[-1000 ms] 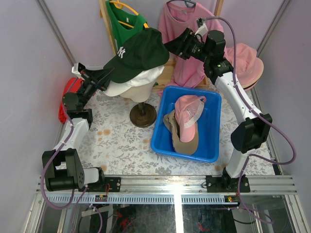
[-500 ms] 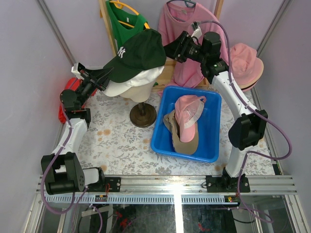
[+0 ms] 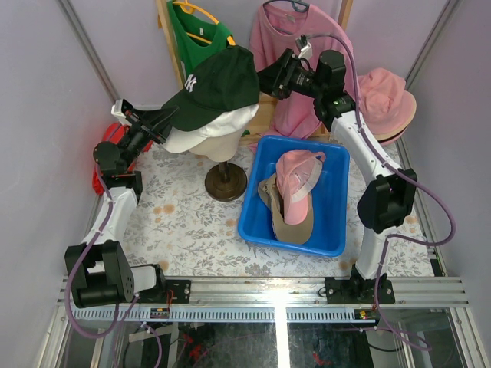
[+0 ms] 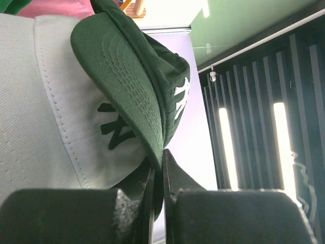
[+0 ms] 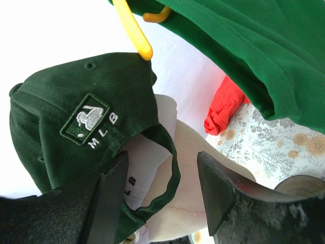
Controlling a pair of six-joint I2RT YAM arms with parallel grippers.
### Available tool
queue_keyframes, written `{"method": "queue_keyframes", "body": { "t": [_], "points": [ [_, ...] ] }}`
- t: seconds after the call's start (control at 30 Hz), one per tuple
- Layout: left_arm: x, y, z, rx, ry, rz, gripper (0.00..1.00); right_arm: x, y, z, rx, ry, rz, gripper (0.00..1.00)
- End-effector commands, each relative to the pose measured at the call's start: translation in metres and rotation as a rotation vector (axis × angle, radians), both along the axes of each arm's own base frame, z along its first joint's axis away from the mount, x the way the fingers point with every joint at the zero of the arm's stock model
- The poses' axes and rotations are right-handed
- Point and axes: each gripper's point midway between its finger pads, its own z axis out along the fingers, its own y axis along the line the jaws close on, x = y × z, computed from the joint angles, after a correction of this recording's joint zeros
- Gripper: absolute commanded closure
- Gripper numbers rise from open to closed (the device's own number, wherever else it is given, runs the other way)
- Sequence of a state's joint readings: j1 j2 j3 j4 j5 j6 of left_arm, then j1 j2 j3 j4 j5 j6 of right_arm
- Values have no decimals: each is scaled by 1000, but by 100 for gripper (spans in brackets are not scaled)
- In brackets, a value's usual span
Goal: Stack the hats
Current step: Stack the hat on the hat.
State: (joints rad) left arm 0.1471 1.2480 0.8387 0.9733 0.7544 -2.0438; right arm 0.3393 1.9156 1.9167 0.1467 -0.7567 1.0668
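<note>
A dark green cap sits on a white cap, both on the cream mannequin head. My left gripper is shut on the green cap's brim, which runs down between its closed jaws, with the white cap beside it. My right gripper is open at the back of the green cap. Its fingers stand either side of the rear strap without pinching it. A pink cap and a tan cap lie in the blue bin. Another pink hat hangs at the right.
The mannequin's round wooden base stands left of the bin on the flowered cloth. A red cloth bundle lies at the far left. A green shirt and a pink shirt hang behind on a rack.
My right gripper has moved left and closer to the back of the green cap. The left gripper keeps its hold on the brim, with the arm shifted slightly.
</note>
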Motion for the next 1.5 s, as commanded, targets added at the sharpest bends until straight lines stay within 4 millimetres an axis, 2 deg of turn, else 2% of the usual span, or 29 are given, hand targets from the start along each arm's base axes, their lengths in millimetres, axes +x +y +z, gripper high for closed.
{"method": "queue_keyframes", "body": {
  "t": [0.0,0.27,0.33,0.57,0.67,0.9,1.07,1.27,1.47],
  "points": [
    [-2,1,-6,0,5,-25,100,-14,4,28,45,-56,70,37],
    [-4,1,-9,-20,-2,-44,100,-10,6,15,46,-19,81,42],
    [-4,1,-10,-24,-4,-46,100,-9,8,11,53,-6,86,47],
    [-4,2,-9,-39,-2,-43,100,-8,6,7,32,9,69,74],
    [-2,4,-7,-47,-3,-33,100,-9,4,8,7,-1,48,79],
    [-2,9,10,-66,-6,7,100,-10,-5,14,-62,-28,-17,82],
    [-1,25,8,-130,44,85,100,-14,-12,21,-96,-50,-49,84],
    [-2,38,10,-209,54,135,100,-16,-18,34,-115,-84,-86,85],
    [-4,38,20,-227,36,121,100,-18,-22,53,-120,-116,-108,87]
  ]
}}
